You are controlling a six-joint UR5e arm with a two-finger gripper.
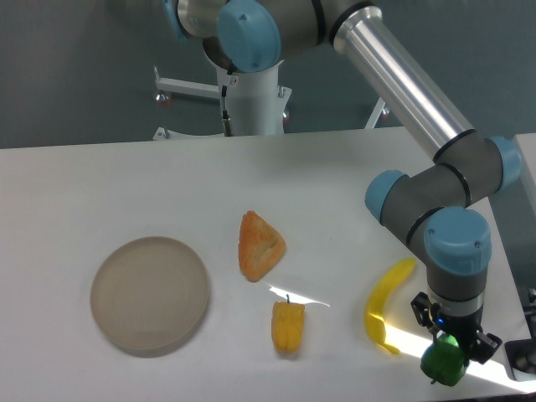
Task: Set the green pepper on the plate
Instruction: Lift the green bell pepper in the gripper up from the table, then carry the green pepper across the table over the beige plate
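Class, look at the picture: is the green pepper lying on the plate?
No. The green pepper sits in the gripper at the table's right edge, far from the plate, which holds nothing.

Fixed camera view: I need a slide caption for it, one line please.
UR5e gripper closed on the green pepper at the table's right edge, far from the empty plate.

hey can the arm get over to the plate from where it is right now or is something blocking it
Probably yes. The gripper sits at the table's near right corner, shut on the green pepper, and the plate lies bare at the left. The banana and yellow-orange pepper lie between, but both are low.
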